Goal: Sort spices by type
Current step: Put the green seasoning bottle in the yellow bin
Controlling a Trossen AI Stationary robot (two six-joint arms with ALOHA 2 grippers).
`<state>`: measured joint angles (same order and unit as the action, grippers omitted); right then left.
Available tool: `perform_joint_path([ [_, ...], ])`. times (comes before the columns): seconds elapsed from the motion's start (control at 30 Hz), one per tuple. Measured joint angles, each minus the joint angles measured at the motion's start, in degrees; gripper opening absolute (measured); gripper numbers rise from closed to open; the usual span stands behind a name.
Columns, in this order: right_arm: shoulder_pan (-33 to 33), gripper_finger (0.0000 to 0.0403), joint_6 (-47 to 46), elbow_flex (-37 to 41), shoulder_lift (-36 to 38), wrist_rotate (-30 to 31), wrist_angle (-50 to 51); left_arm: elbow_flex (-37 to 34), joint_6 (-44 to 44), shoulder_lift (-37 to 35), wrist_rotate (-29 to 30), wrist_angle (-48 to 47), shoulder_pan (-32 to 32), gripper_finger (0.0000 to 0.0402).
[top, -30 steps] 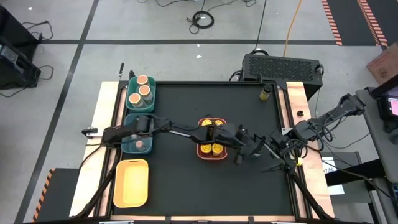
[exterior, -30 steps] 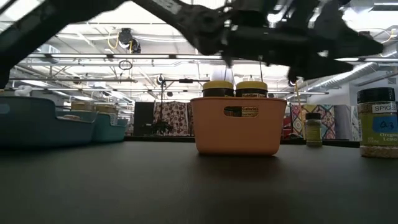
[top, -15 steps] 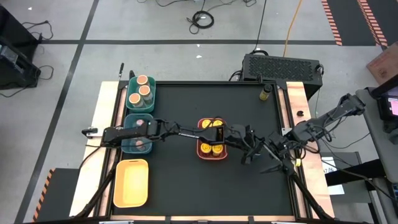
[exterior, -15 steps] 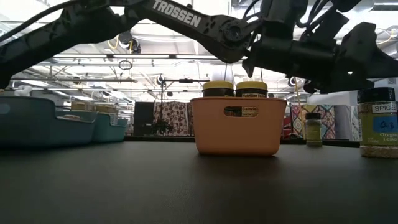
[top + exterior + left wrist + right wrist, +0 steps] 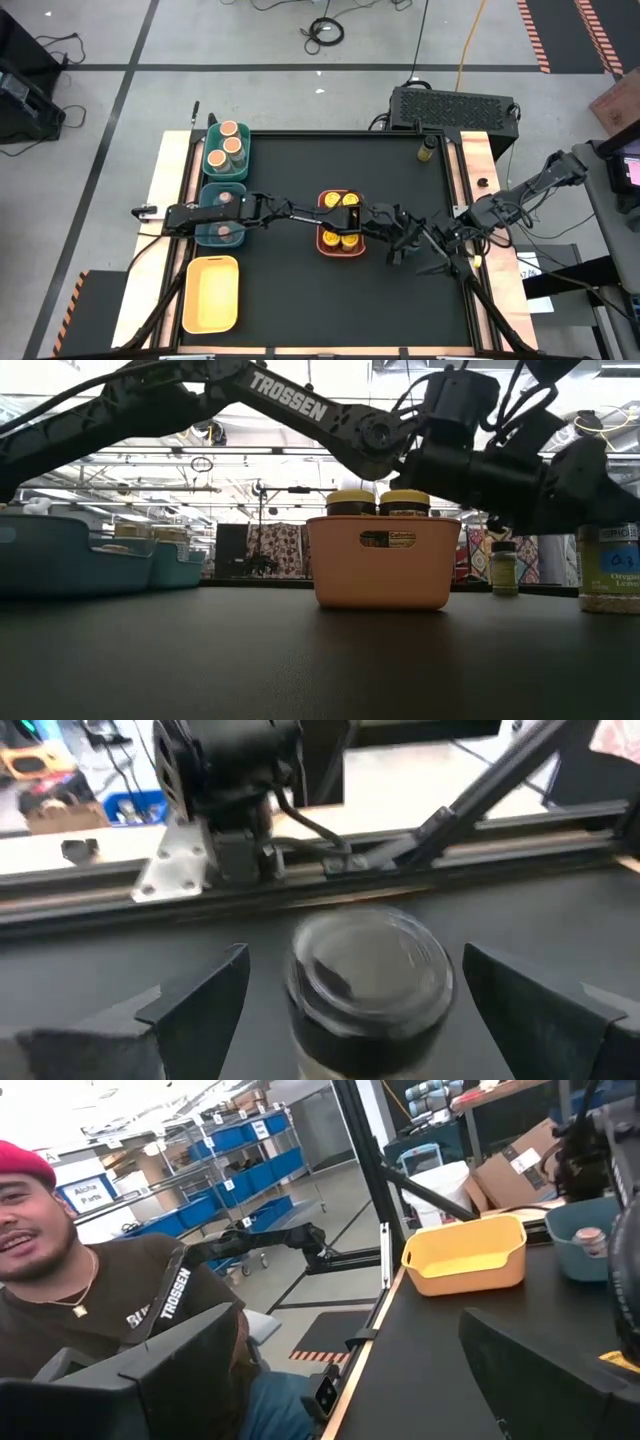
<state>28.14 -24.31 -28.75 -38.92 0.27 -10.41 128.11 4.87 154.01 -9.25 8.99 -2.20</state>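
Here the dark-lidded jar (image 5: 368, 982) stands between the open left hand's (image 5: 355, 995) fingers.

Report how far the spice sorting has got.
Done: yellow-lidded jars fill the coral tray, tan-lidded jars sit in the green tray. In hand: open left gripper straddles a dark-lidded jar, not yet gripped. Left: that jar, plus one small jar at the far edge.

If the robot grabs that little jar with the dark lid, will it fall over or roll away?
Probably not while it stands: the jar sits upright on the flat black table, between the left hand's open fingers. It looks round and smooth, so it might slip in a loose squeeze. Knocked onto its side, it would likely roll.
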Motion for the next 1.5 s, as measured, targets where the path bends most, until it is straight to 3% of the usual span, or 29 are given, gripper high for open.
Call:
perform_joint_path([
  [0.83,0.0,0.0375,-3.0,-0.1,0.0,0.9,0.7,0.0,-0.3,-0.1,2.8,-0.6,0.0,0.0367],
  [1.4,0.0,0.0375,-3.1,-0.1,0.0,0.9,1.3,-0.1,-3.0,-0.9,2.4,-1.5,-0.1,0.0210],
  [1.5,0.0,0.0375,-3.6,-0.1,0.0,0.9,1.3,-0.2,-1.5,-2.9,2.4,-4.2,-0.1,0.0207],
])
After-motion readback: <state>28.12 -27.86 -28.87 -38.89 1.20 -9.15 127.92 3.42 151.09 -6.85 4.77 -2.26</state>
